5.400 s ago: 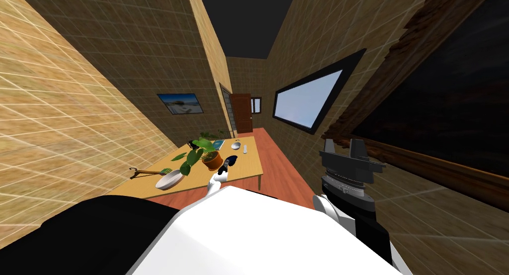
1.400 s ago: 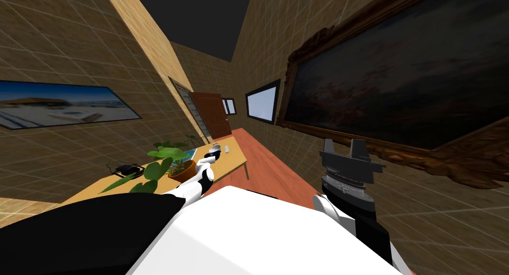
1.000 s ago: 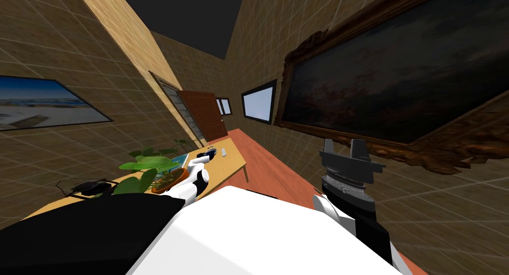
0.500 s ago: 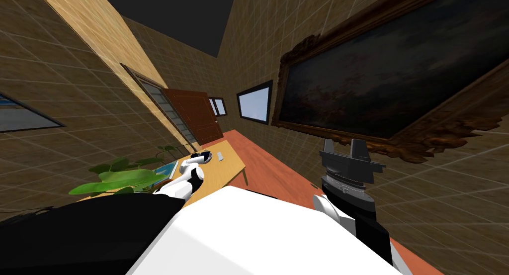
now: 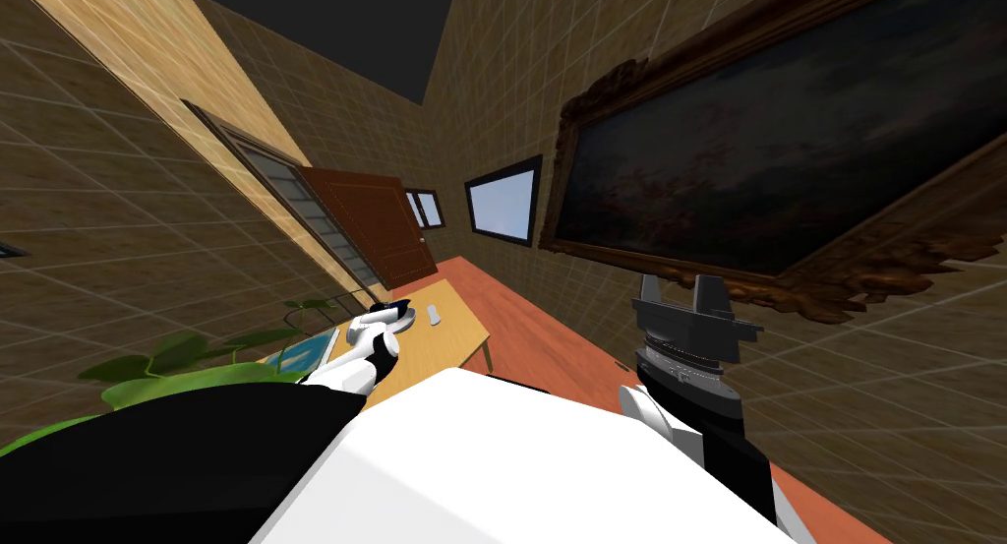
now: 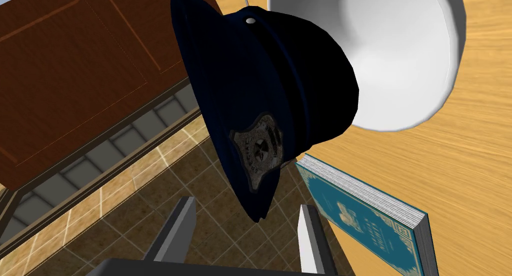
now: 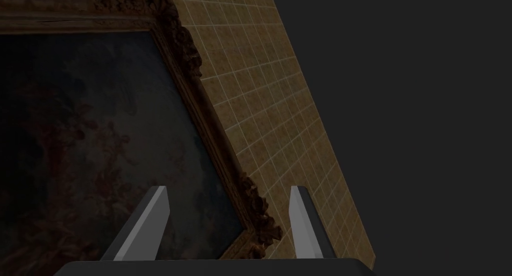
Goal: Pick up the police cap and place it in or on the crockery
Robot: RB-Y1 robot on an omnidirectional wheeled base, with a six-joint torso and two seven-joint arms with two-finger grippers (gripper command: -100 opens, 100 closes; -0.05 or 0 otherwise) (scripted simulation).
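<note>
Over the table (image 6: 475, 153), the wrist view shows police cap (image 6: 270, 98) beside bowl (image 6: 400, 58), left fingers (image 6: 176, 228) spread.

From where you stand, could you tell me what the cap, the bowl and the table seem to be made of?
The police cap looks like matt dark navy cloth, with a dull metal-looking badge. The bowl is plain white and smooth with a soft sheen, possibly ceramic, though I cannot be sure. The table shows light wood grain.
</note>
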